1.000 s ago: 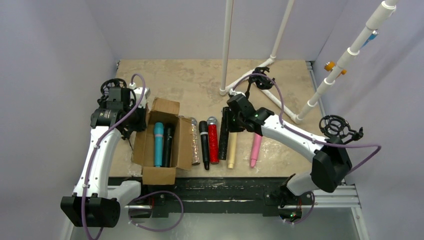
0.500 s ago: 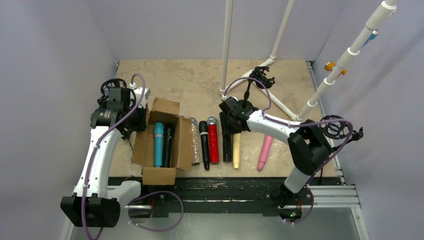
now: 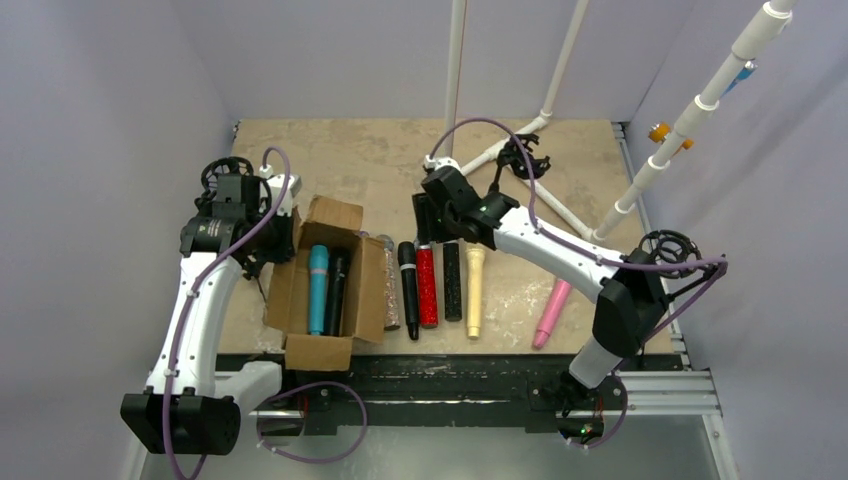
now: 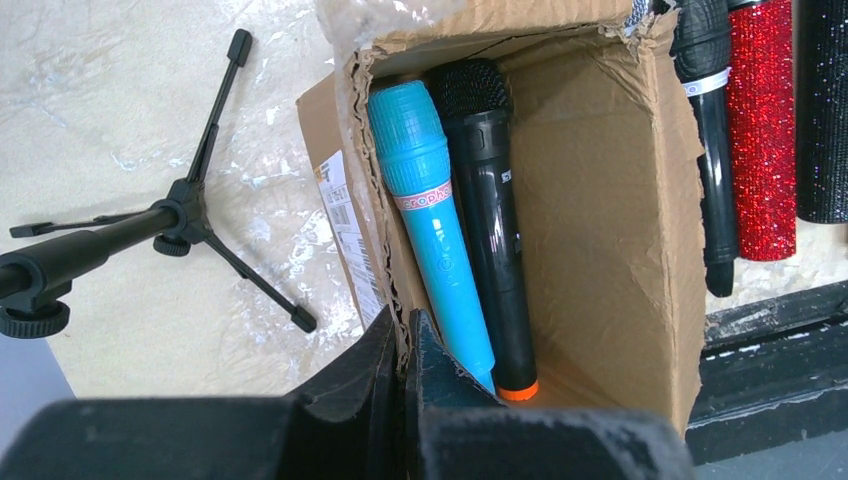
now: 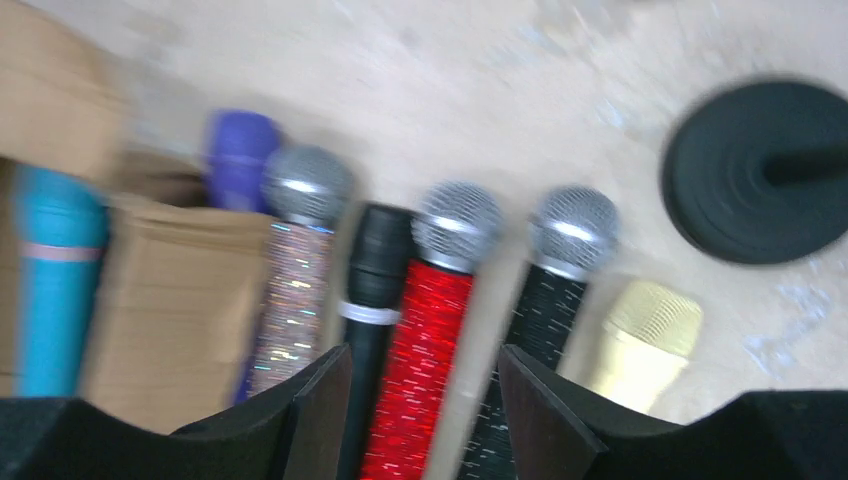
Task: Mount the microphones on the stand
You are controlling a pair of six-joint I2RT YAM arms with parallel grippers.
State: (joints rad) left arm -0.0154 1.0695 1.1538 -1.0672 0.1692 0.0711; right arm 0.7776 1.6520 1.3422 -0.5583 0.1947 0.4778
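Observation:
Several microphones lie side by side on the table: silver glitter point(image 3: 389, 290), black point(image 3: 409, 290), red glitter point(image 3: 427, 290), black glitter point(image 3: 453, 285), cream point(image 3: 473, 290), and a pink one point(image 3: 553, 312) apart on the right. A light blue one point(image 4: 430, 220) and a black one point(image 4: 492, 220) rest inside the cardboard box point(image 3: 368, 285). A purple head point(image 5: 240, 150) shows behind the box. My right gripper point(image 5: 425, 355) hovers open over the red glitter microphone point(image 5: 420, 380), holding nothing. My left gripper point(image 4: 405, 328) is shut on the box's torn left wall. The white pipe stand point(image 3: 455, 90) rises at the back.
Black stands with ring-shaped shock mounts sit at the back point(image 3: 520, 155), at the right edge point(image 3: 670, 250) and behind the left arm point(image 3: 225, 170). A black tripod point(image 4: 180, 215) lies left of the box. A round black base point(image 5: 760, 170) stands beyond the microphone heads.
My right arm has swung left along the row and its jaws have spread wider. The pink microphone has shifted to the right. The left arm has stayed still on the box.

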